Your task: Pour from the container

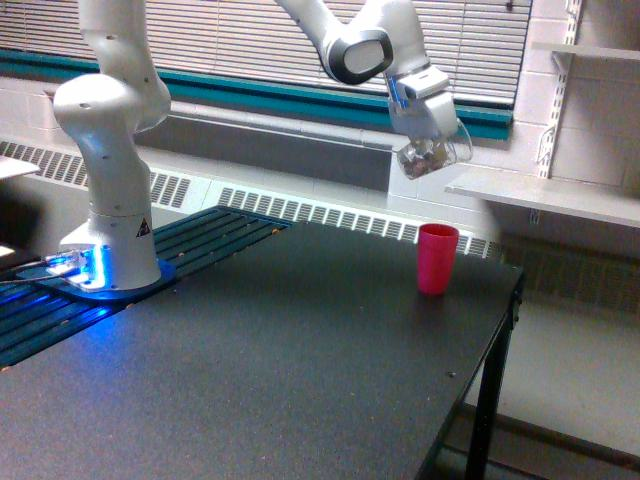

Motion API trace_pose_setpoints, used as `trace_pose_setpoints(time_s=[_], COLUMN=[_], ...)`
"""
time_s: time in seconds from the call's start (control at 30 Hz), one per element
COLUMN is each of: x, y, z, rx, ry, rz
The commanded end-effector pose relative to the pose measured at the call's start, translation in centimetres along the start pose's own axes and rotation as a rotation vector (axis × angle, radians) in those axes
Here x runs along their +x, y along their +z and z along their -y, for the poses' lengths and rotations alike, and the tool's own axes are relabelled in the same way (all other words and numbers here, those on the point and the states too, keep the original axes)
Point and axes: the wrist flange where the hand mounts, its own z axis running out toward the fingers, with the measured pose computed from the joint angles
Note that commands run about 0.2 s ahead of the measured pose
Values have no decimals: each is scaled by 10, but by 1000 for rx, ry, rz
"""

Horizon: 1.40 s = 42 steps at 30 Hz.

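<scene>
A small clear container [432, 156] with brownish bits at its bottom hangs in the air, tilted a little, high above the table. My gripper [428, 140] is shut on the container from the side. A pink-red cup [437, 258] stands upright on the black table [260, 370] near its far right corner, below the container and well apart from it.
The arm's white base [108, 200] stands at the exterior view's left on a blue-lit plate. A radiator grille runs along the wall behind the table. White shelves [545, 195] hang on the wall at the right. The table's right edge drops off beside the pink-red cup.
</scene>
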Motion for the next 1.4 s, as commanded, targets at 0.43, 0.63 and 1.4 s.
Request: trace_pose_setpoints(time_s=[0.43, 0.63, 1.4], x=[-18, -19, -26], y=[46, 56, 69], z=[-9, -13, -37], rx=[-39, -61, -125], ry=[-33, -42, -60], rz=[105, 123, 198])
